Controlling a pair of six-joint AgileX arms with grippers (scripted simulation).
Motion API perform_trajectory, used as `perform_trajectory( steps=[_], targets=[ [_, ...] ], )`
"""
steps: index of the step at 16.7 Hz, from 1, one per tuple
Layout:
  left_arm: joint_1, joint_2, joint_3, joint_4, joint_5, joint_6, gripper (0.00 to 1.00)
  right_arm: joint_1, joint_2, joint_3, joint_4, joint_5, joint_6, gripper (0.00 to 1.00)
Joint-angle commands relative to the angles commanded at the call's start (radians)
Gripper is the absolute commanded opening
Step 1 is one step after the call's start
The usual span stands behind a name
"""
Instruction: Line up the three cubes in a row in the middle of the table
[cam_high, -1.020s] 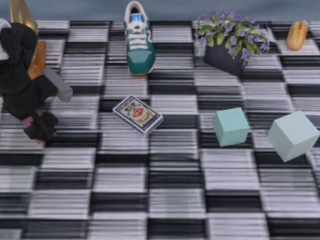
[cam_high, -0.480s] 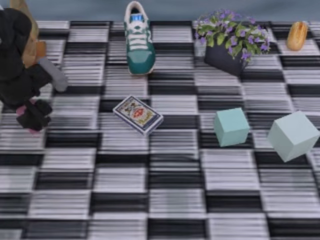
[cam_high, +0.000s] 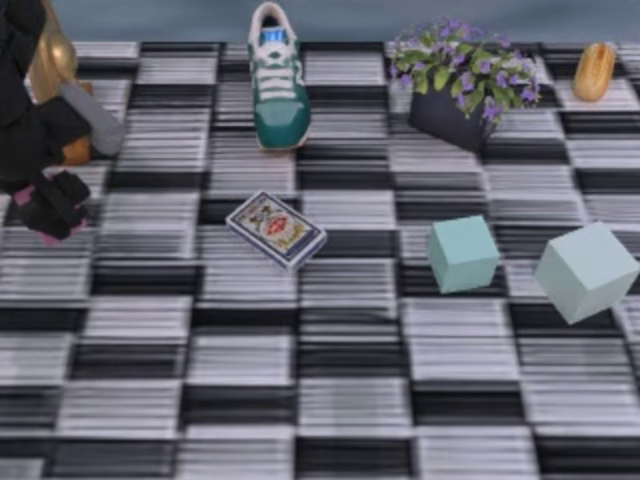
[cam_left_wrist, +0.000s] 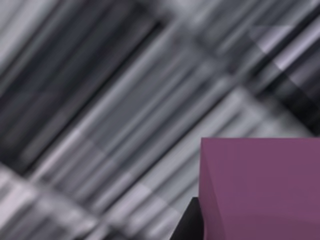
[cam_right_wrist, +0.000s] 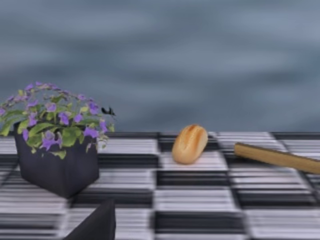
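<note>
My left gripper (cam_high: 47, 207) hangs over the far left of the table (cam_high: 340, 400), shut on the small pink cube (cam_high: 22, 194). Only slivers of pink show past the black fingers in the top view. The left wrist view is filled at one corner by that pink cube (cam_left_wrist: 260, 190), with a dark finger (cam_left_wrist: 192, 225) against its side. The teal cube (cam_high: 463, 254) sits right of centre, and the larger mint cube (cam_high: 586, 271) lies tilted near the right edge. My right arm is outside the top view.
A patterned card box (cam_high: 276, 229) lies left of centre. At the back stand a green sneaker (cam_high: 277, 78), a potted purple flower (cam_high: 462, 82) and a bread roll (cam_high: 594, 71). A golden object (cam_high: 50, 62) stands behind my left arm.
My left gripper, still holding the pink cube, has drifted left and toward the back of the table. The teal cube, the mint cube and the card box have not moved.
</note>
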Motion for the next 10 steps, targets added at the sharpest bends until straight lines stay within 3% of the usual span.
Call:
perform_trajectory(
  steps=[4,10],
  targets=[
    [-0.07,0.038,0.066,-0.03,-0.001,-0.007,0.0,0.0,0.0,0.0,0.0,0.0,0.0,1.0],
    [-0.417,0.199,0.348,-0.166,0.0,-0.057,0.0,0.0,0.0,0.0,0.0,0.0,0.0,1.0]
  ],
)
